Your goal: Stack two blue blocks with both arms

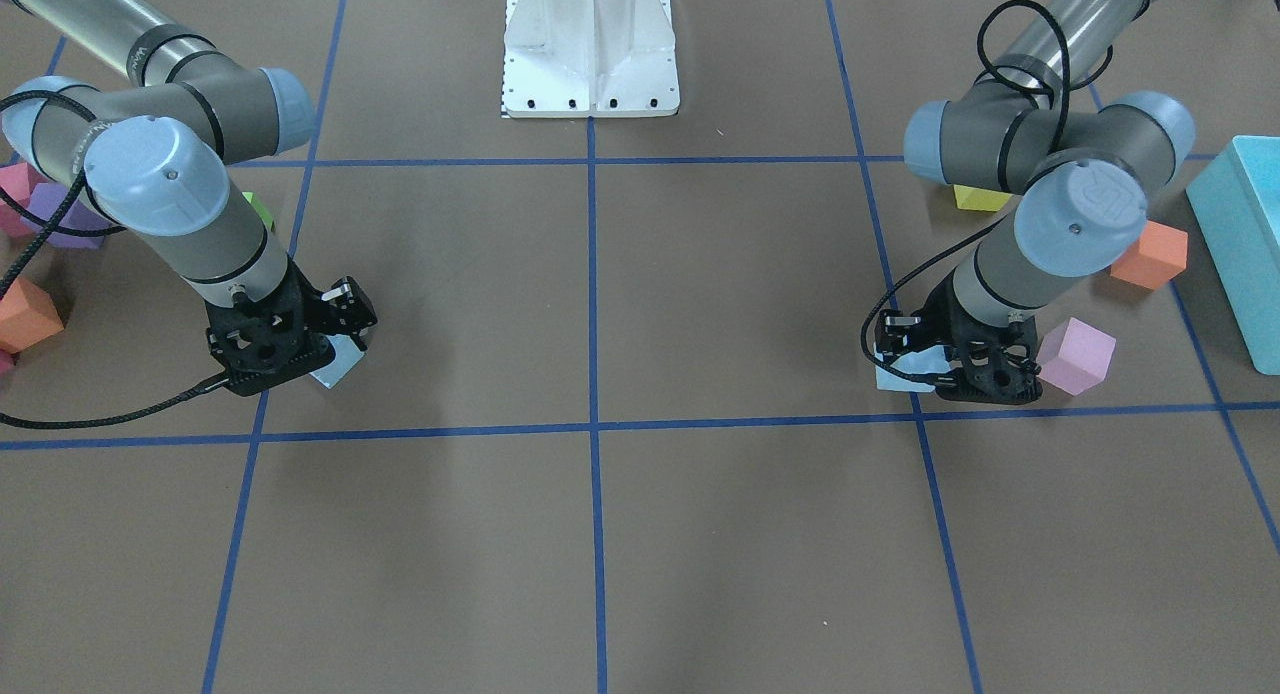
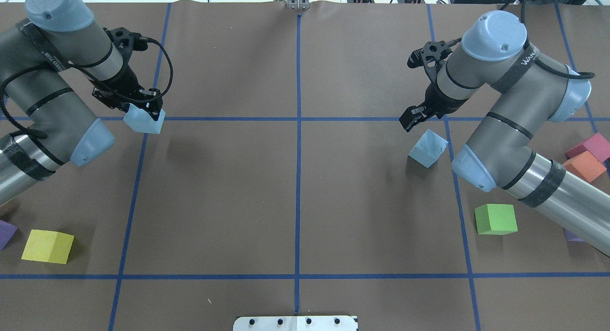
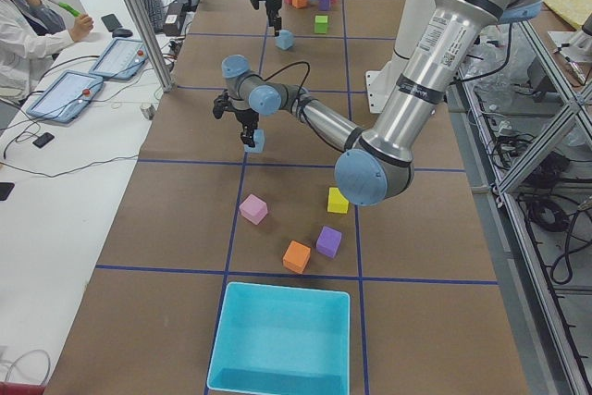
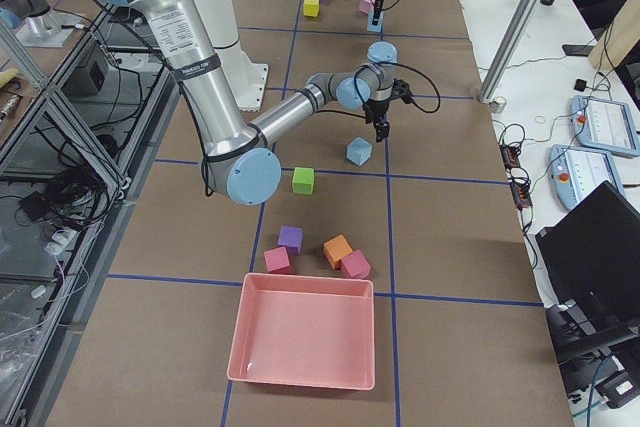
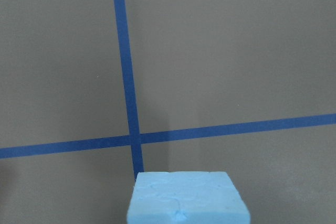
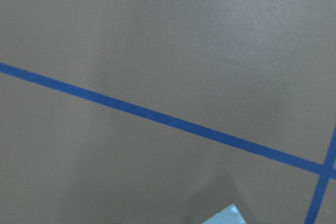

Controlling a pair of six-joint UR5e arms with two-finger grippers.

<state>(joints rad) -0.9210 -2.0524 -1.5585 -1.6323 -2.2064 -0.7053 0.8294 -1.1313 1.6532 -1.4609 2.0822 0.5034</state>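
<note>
One pale blue block (image 2: pixel 143 122) sits between the fingers of my left gripper (image 2: pixel 143 112), which is shut on it at a tape crossing. The block fills the bottom of the left wrist view (image 5: pixel 186 198) and shows in the front view (image 1: pixel 897 372). It is off the table. The other blue block (image 2: pixel 428 148) lies on the table, turned at an angle. My right gripper (image 2: pixel 413 118) hovers just beyond it, apart from it, and looks open and empty. Only a corner of that block (image 6: pixel 223 216) shows in the right wrist view.
A light pink cube (image 1: pixel 1075 356) and an orange cube (image 1: pixel 1150 254) lie close beside the left gripper, with a turquoise box (image 1: pixel 1240 234) beyond. A green cube (image 2: pixel 495 219) lies under the right arm, and a yellow cube (image 2: pixel 47 246) by the left arm. A pink tray (image 4: pixel 305 342) stands at the right end.
</note>
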